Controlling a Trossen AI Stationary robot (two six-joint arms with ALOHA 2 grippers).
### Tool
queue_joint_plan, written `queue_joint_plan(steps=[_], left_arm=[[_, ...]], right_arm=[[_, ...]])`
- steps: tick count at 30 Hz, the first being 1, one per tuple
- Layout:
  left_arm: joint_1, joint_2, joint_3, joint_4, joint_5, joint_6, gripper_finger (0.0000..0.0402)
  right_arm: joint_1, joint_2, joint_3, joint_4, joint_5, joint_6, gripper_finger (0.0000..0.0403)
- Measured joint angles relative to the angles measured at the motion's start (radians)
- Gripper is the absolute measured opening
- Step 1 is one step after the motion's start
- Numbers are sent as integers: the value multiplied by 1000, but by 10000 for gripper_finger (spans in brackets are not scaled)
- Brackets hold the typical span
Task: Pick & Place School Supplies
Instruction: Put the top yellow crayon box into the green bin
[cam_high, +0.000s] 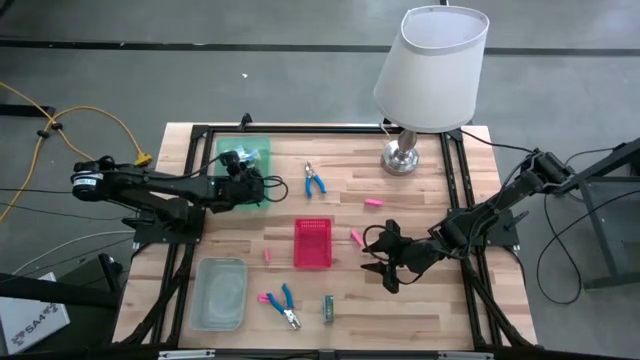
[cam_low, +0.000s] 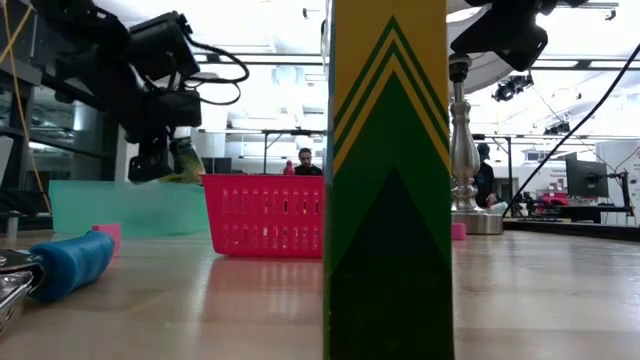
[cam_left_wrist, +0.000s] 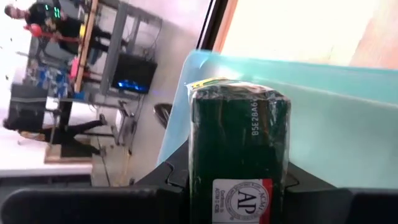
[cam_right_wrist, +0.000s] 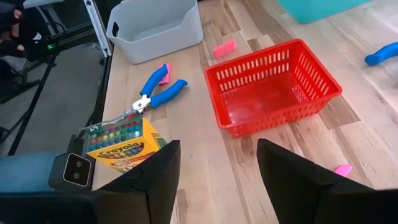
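Note:
My left gripper (cam_high: 243, 182) is shut on a dark green crayon box (cam_left_wrist: 239, 149) over the flat green tray (cam_high: 247, 158) at the far left; in the low view the box (cam_low: 186, 160) shows just below the fingers. My right gripper (cam_high: 373, 256) hangs open, with nothing between its fingers, right of the red basket (cam_high: 312, 243). A second crayon box (cam_high: 327, 308) stands near the front edge. Blue-handled pliers (cam_high: 315, 180) lie at mid-table, a second pair near the front. Pink erasers (cam_high: 356, 237) (cam_high: 373, 202) (cam_high: 267, 255) lie scattered. My left gripper pinches the crayon box by its two opposite sides (cam_left_wrist: 202, 186) between its two fingers, and the box's far end sticks out past them. The fingers come slanting down from the table's left. The box is tilted over the green tray (cam_left_wrist: 323, 118); I cannot tell whether it touches it.
A clear plastic bin (cam_high: 220, 292) stands at the front left. A lamp with a white shade (cam_high: 430, 65) and metal base (cam_high: 401, 158) stands at the far right. Black frame rails run along the table's edges. People stand in the room beyond the table.

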Motion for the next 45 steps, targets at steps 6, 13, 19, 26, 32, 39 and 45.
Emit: queue_joint_plan(steps=[6,13,19,26,32,39,45], left_arm=[[52,0,0,50,95,97,95],[171,0,0,115,163,89,95],[244,21,0,186,271,93,95],[287,107,0,194,317,60,95],[239,128,0,193,312,64,95],[229,128,0,197,270,104,95],[256,128,0,202,273,195,96]], right_arm=[[0,0,0,0,-1,1,204],[0,0,0,0,-1,1,204],[0,0,0,-1,-4,1,204],[0,0,0,0,-7,4,204],[0,0,0,-1,-6,3,204],[0,0,0,-1,-5,1,204],[0,0,0,5,-5,3,204]])
